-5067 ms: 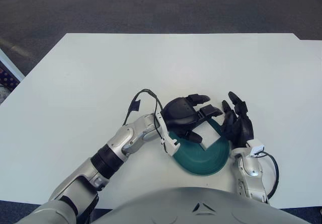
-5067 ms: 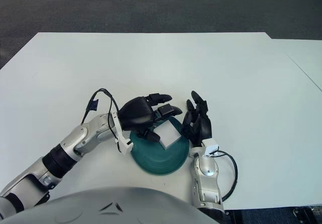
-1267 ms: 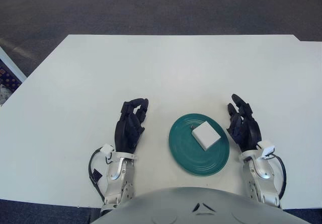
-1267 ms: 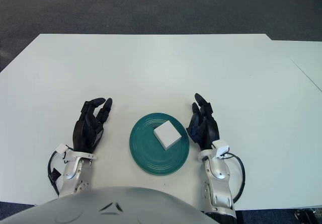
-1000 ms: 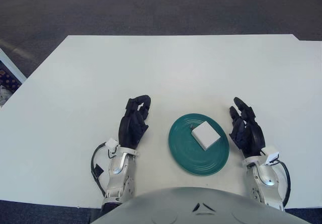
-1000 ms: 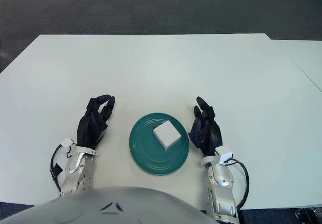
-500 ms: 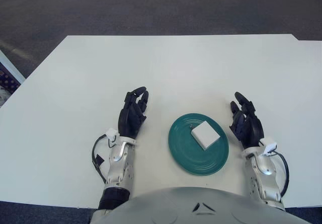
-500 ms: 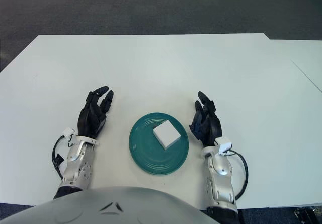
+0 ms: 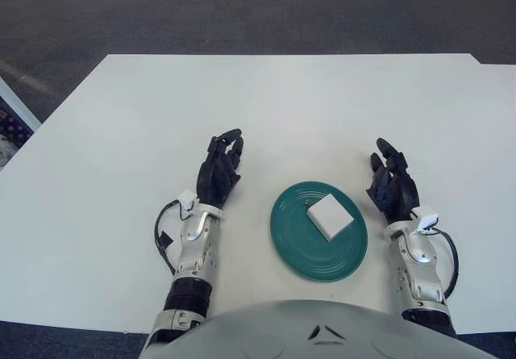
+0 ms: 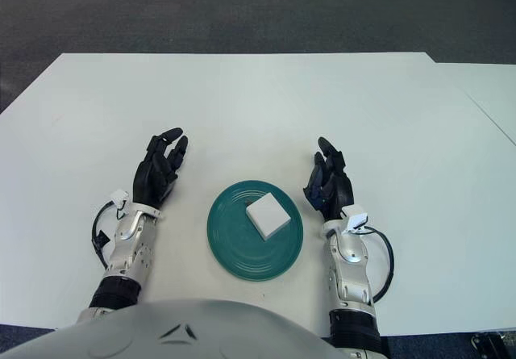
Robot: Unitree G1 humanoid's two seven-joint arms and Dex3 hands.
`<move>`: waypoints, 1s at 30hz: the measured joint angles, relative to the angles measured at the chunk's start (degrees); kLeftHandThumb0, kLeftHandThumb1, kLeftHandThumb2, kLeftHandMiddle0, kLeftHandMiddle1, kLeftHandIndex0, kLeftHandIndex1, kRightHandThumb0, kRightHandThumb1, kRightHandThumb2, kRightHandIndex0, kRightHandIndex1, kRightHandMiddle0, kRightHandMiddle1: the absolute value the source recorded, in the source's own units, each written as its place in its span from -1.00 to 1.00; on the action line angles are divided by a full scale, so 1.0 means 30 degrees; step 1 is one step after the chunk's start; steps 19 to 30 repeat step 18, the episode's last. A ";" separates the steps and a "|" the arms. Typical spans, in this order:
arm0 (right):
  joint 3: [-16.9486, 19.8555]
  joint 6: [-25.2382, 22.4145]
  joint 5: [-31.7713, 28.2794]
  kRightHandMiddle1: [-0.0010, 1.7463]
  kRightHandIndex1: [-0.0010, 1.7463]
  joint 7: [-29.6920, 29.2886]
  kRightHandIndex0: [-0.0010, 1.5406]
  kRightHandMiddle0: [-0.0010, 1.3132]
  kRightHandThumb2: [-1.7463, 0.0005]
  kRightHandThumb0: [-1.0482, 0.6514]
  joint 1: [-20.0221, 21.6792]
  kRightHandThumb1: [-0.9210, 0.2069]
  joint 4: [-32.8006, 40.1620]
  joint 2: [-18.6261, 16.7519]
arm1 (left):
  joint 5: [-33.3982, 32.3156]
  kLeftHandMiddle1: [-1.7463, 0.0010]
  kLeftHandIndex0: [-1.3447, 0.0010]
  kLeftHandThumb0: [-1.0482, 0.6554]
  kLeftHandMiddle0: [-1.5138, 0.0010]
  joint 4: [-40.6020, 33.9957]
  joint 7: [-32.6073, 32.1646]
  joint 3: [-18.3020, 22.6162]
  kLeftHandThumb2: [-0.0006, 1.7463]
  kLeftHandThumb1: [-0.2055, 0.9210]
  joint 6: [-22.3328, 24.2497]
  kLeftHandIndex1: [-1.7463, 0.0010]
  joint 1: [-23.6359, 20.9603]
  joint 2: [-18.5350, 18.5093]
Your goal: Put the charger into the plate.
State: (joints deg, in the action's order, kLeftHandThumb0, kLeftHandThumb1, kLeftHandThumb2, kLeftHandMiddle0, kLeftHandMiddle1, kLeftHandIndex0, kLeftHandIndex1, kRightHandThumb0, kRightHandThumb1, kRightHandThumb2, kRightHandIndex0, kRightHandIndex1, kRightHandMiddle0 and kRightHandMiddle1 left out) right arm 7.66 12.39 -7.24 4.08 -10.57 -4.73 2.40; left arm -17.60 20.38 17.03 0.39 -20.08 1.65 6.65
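A small white square charger (image 9: pixel 329 217) lies in the round dark green plate (image 9: pixel 300 250) on the white surface (image 9: pixel 121 149). The black left hand (image 9: pixel 220 177) and right hand (image 9: pixel 391 189) flank the plate, fingers relaxed, holding nothing.

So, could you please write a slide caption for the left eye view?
White charger lies in the green plate, left robot hand and right robot hand open on either side.

Black hands (image 9: pixel 220 175), silver forearms (image 9: pixel 192 250) (black cables looped)
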 measured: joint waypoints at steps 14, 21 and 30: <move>0.0665 0.1090 -0.0136 -0.39 -0.99 -0.0172 -0.87 -1.00 -0.04 -0.75 0.1037 -1.00 -0.1645 0.0027 | -0.0764 0.98 0.98 -0.86 0.64 -0.1266 0.0355 0.0381 0.05 1.00 0.1471 0.03 0.0836 -0.0004; 0.0980 0.1522 -0.0262 -0.38 -0.99 -0.0147 -0.86 -1.00 -0.04 -0.75 0.1479 -1.00 -0.2403 0.0118 | -0.0800 0.99 1.00 -0.85 0.66 -0.0836 0.0595 0.0543 0.09 1.00 0.1095 0.13 0.0696 0.0010; 0.0980 0.1522 -0.0262 -0.38 -0.99 -0.0147 -0.86 -1.00 -0.04 -0.75 0.1479 -1.00 -0.2403 0.0118 | -0.0800 0.99 1.00 -0.85 0.66 -0.0836 0.0595 0.0543 0.09 1.00 0.1095 0.13 0.0696 0.0010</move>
